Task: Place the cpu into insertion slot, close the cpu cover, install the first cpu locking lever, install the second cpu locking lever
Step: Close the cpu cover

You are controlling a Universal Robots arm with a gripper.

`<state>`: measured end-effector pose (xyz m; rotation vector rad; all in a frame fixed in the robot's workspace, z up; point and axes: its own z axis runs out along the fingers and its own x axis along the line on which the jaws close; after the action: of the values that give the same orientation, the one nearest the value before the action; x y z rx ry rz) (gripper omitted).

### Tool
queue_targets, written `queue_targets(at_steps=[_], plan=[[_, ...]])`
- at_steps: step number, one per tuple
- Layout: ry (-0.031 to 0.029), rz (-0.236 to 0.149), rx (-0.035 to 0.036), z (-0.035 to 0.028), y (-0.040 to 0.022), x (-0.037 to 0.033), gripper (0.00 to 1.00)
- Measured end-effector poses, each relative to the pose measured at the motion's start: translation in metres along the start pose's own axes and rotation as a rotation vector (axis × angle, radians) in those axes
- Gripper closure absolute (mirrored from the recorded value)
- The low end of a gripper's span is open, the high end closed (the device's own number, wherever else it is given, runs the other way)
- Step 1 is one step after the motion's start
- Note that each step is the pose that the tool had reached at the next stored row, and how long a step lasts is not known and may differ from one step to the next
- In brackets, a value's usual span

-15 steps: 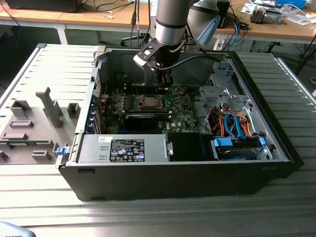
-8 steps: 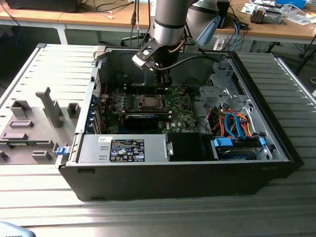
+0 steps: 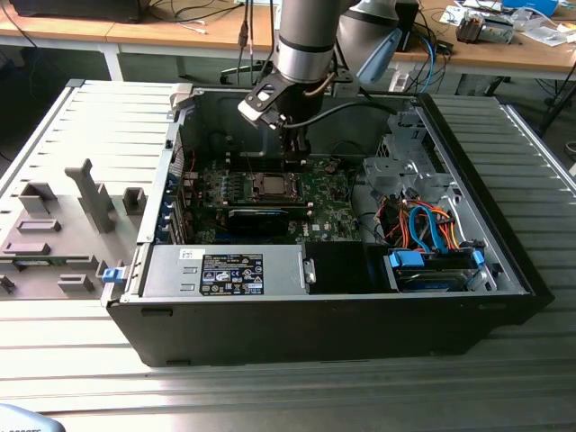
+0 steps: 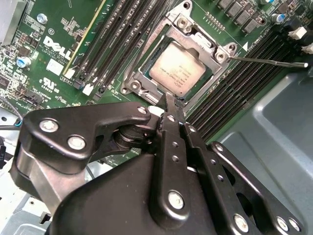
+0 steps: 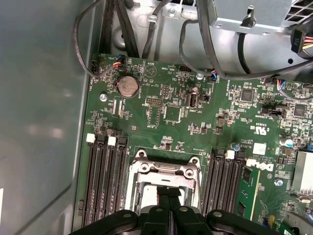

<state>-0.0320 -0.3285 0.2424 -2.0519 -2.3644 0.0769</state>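
The cpu [image 4: 177, 73] is seated in the socket, flat, with its silvery top facing up. The cpu cover [image 4: 198, 38] lies down over it as a metal frame, and the chip's top shows through the frame's window. In the exterior view the cpu [image 3: 273, 186] sits at the middle of the green motherboard [image 3: 324, 193].

The gripper [image 4: 169, 102] hangs just above one edge of the socket. Its black fingers [image 4: 172, 142] are clenched tip to tip, and nothing can be seen between them. Whether the tips touch the cover cannot be told.

A thin metal lever [image 4: 266, 61] runs outward from one corner of the socket, across the neighbouring memory slots [image 4: 234, 90]. More memory slots [image 4: 117, 44] flank the opposite side of the socket.

In the first wrist view a round coin cell [image 5: 128, 85] sits on the board, well apart from the socket.

The board lies in the floor of an open computer case [image 3: 504, 225], which rests on a ribbed metal counter [image 3: 270, 396]. The arm [image 3: 306, 45] reaches down into the case from above the socket.
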Motion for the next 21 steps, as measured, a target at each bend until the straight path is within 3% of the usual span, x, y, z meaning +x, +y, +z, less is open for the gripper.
queue_targets(at_steps=[21], plan=[[0.0, 0.0, 0.0, 0.0021, -0.008, 0.0012, 0.89]])
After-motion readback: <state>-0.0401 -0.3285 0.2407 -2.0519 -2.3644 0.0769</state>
